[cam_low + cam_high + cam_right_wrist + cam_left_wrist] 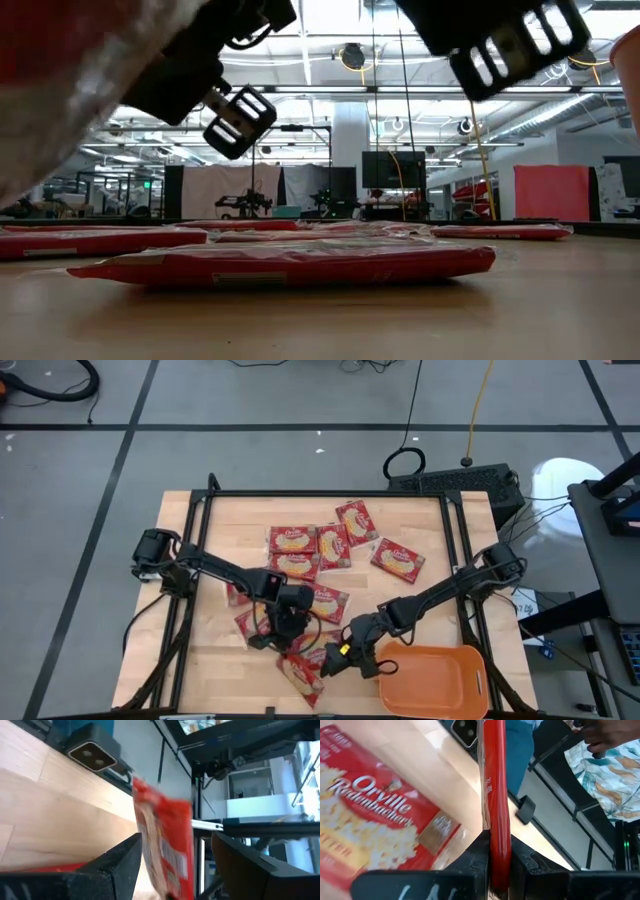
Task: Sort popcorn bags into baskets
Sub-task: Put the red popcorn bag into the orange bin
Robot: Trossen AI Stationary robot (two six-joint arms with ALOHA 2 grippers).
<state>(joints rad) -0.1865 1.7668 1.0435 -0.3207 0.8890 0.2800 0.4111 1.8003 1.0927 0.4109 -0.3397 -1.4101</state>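
Only L wrist view shows left fingers (pixel 497 862) pinching popcorn bag (pixel 495 795) edge-on

Even overhead light fell on the table (pixel 420 610), with soft shadows under the arms. In the low view, ceiling lights (pixel 330 20) glared white and a red mass (pixel 70 80) close to the lens was badly out of focus. The right wrist view showed a packet (pixel 165 845) smeared by blur; the left wrist view looked bright, its near label (pixel 365 830) soft
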